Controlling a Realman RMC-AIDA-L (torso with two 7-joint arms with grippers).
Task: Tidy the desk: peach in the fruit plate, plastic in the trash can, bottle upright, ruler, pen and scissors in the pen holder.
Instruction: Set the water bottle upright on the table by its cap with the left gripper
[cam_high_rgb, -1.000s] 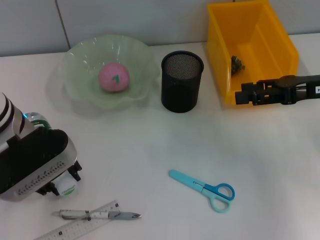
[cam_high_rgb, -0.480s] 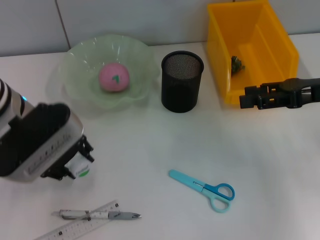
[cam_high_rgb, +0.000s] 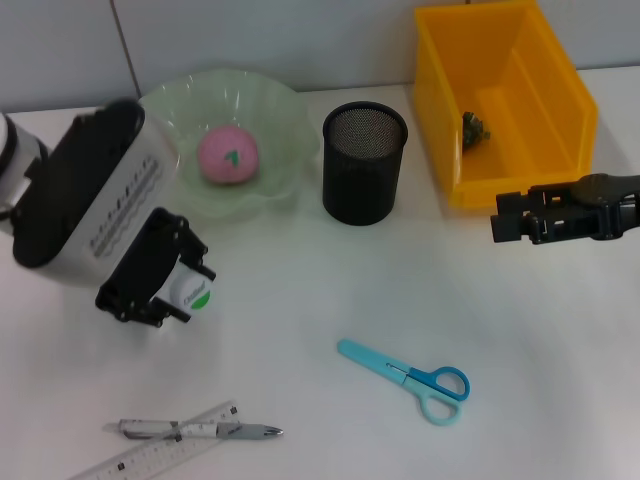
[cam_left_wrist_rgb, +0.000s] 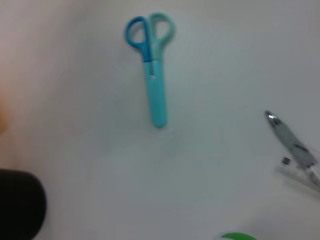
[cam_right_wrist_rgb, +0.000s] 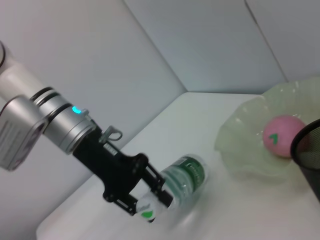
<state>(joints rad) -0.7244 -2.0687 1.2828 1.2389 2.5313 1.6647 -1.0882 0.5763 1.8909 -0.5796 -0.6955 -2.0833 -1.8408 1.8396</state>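
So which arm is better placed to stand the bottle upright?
Left. The left hand is already clamped on the bottle, holding it tilted near the fruit plate. The right hand hangs by the yellow bin, far off.

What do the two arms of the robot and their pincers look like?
The left arm is white and silver, with dark rings, a small cyan light, and a silver-and-black wrist block with a row of holes. Its left pincer is black, with a blocky frame. The right pincer is also black and blocky, on a dark arm.
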